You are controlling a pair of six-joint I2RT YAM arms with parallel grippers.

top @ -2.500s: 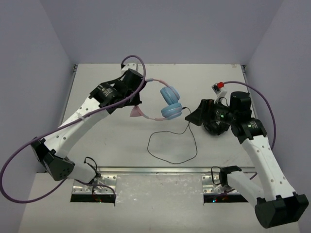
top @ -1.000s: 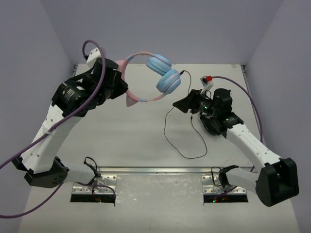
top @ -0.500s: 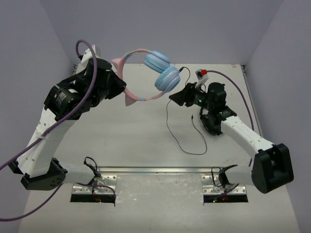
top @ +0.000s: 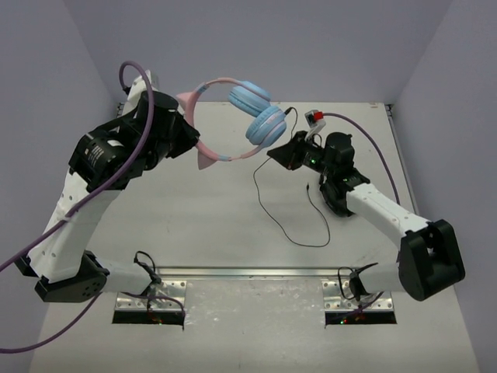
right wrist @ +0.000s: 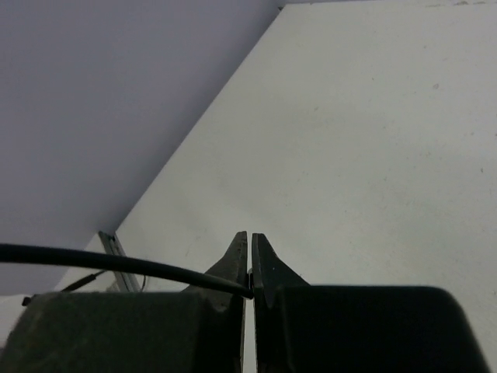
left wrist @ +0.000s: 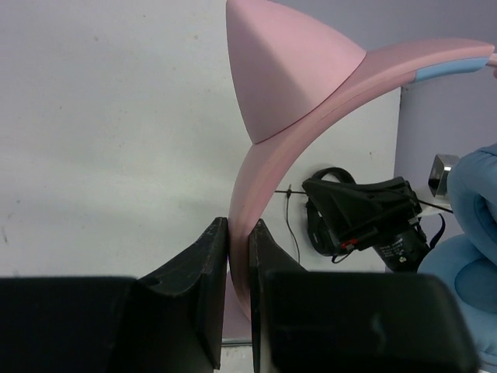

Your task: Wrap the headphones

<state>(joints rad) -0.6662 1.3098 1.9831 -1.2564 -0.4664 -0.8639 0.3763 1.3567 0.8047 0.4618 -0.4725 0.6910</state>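
The headphones (top: 260,118) hang in the air over the back of the table, pink headband to the left and light blue ear cups side by side. My left gripper (top: 189,138) is shut on the pink headband (left wrist: 256,167), just below a cat ear (left wrist: 279,66). The thin black cable (top: 289,231) drops from the cups and loops on the table. My right gripper (top: 273,155) sits just below the cups. Its jaws are shut on the cable (right wrist: 116,263), which enters them from the left in the right wrist view.
All-black headphones (top: 332,200) lie on the table, partly under my right forearm. The grey walls stand close behind and on both sides. A metal rail (top: 256,272) runs along the near edge of the table.
My right gripper has moved a little left toward the ear cups and closed on the cable. The cable's upper part has shifted left. The left arm holds the headphones almost where they were.
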